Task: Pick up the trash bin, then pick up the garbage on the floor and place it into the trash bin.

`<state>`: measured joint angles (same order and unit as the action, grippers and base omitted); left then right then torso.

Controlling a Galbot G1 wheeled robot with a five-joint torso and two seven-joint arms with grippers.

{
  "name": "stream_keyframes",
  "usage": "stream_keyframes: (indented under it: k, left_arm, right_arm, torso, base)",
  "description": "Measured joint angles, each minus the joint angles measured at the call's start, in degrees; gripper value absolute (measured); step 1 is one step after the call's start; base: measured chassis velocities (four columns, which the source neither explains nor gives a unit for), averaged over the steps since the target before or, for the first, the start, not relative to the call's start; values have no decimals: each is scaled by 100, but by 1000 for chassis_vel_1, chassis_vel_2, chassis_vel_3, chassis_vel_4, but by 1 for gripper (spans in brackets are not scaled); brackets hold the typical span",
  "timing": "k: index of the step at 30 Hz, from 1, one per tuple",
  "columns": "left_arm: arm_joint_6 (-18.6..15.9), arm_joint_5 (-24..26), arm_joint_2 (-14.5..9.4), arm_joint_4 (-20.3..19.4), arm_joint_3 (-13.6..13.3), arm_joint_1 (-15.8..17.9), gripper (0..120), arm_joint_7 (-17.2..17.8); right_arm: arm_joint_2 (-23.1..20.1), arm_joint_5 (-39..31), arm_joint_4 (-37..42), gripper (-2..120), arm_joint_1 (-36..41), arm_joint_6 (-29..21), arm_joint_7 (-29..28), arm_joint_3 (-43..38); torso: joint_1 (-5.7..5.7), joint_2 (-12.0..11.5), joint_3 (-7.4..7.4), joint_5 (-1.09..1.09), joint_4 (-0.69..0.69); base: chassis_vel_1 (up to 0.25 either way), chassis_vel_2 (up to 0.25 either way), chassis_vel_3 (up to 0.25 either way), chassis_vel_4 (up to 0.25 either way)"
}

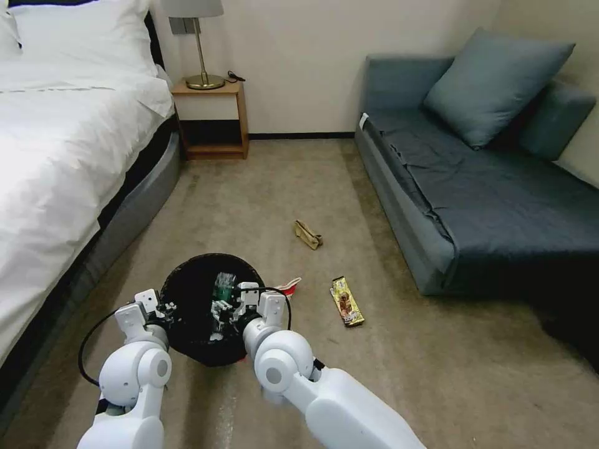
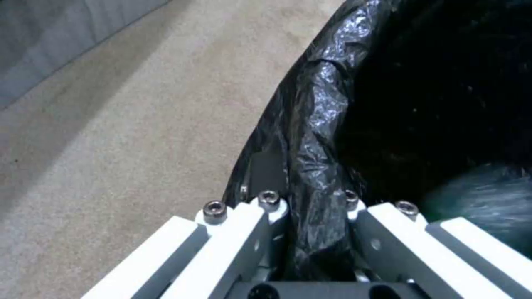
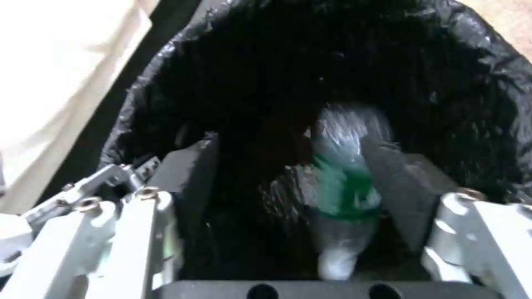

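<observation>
Pinching the trash bin [image 1: 187, 299] rim, our left gripper [image 1: 167, 308] holds; right gripper [image 1: 228, 307] spread wide, crushed bottle [image 3: 343, 187] between its fingers; red-and-white carton [image 1: 289, 287] just beyond.

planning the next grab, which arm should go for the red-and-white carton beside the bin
Right. The left gripper is clamped on the trash bin rim, holding it. The right gripper is open above the bin with the crushed bottle between its fingers, and the red-and-white carton lies on its side.

head view high over the trash bin [image 1: 199, 299]; both wrist views close on its rim
</observation>
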<state>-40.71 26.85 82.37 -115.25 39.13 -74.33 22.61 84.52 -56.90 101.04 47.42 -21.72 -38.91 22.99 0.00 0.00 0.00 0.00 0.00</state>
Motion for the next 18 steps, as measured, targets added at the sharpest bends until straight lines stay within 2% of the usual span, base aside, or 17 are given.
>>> stream_keyframes:
  k: [2,3,5,9,13,14,16,18]
  left_arm:
    - [-7,22,-14,-28,35,-15,3,-1]
    - [-7,22,-14,-28,35,-15,3,-1]
    - [-8,25,-31,-28,82,-15,3,-1]
    - [-9,25,-62,-34,134,-11,3,0]
    - [-9,38,-103,-48,184,3,3,1]
    - [-9,38,-103,-48,184,3,3,1]
    - [-9,52,-131,-49,202,21,3,1]
    - [-9,55,-141,-48,217,37,3,2]
  right_arm:
    - [24,-4,80,79,10,2,14,-41]
    - [24,-4,80,79,10,2,14,-41]
    - [1,53,213,89,51,43,68,-164]
    - [-149,320,494,98,190,217,339,-482]
    - [-563,1699,912,100,679,715,1005,-1265]
    - [-563,1699,912,100,679,715,1005,-1265]
    - [-826,2362,1231,100,1094,930,1282,-1747]
    - [-971,2741,1444,100,1416,1082,1542,-2064]
  torso:
    - [0,0,0,0,1]
    - [0,0,0,0,1]
    - [0,0,0,0,2]
    - [0,0,0,0,1]
    - [0,0,0,1,0]
    - [0,0,0,1,0]
    - [0,0,0,1,0]
    - [0,0,0,1,0]
  base:
    - [0,0,0,0]
    - [0,0,0,0]
    - [0,0,0,0]
    - [0,0,0,0]
    - [0,0,0,0]
    - [0,0,0,0]
    - [0,0,0,0]
    - [0,0,0,0]
